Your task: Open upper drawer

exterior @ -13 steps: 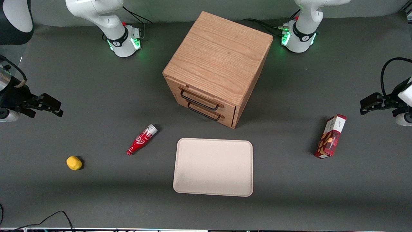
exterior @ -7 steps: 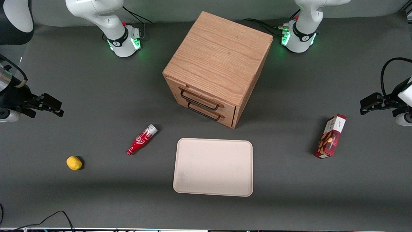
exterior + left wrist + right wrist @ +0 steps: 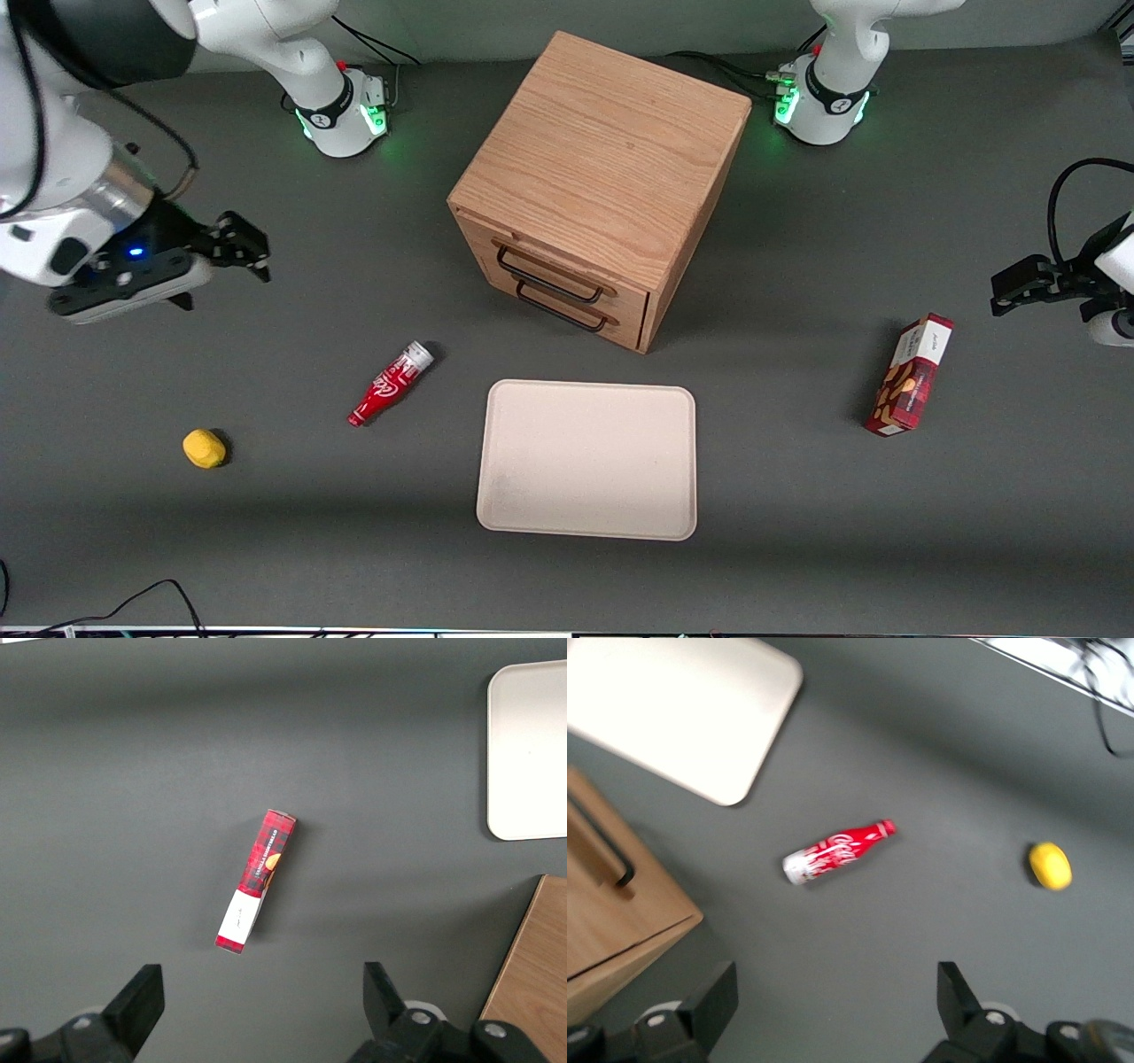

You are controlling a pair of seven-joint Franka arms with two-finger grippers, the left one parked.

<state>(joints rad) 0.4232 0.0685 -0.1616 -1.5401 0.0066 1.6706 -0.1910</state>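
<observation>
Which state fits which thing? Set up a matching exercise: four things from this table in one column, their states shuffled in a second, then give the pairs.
Things:
1. upper drawer
2. bottle
3. tray
4. gripper

States:
A. lying on its side on the table
B. shut, handle untouched
C. in the air toward the working arm's end, jaws open, holding nothing
D. flat on the table in front of the cabinet, nothing on it

Pairs: 1-B, 2-A, 3-D, 4-C
</observation>
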